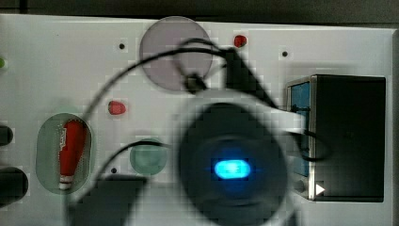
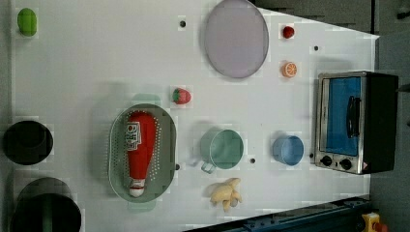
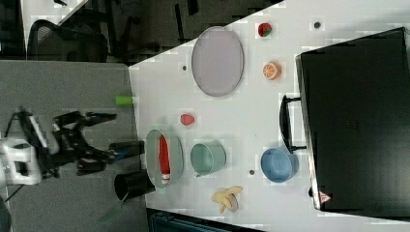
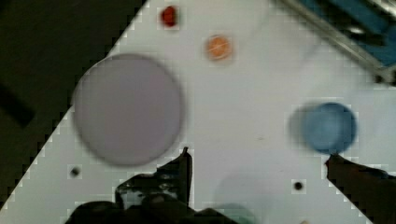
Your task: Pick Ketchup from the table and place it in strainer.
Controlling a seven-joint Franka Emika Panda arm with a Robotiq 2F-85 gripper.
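Ketchup point(image 3: 164, 153) lying inside strainer point(image 3: 153, 159), lower middle of right view; hand point(image 3: 113, 133) just to its left, spread wide apart, gripping nothing.

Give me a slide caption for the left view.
Ketchup lying inside the strainer, beside a green cup, banana, blue bowl and toaster oven.

Bright even light, soft shadows, blocky blur

I see the red bottle point(image 2: 141, 147) with its white cap, a pale green perforated strainer point(image 2: 164, 145), and a grey-lilac plate point(image 2: 235, 37).
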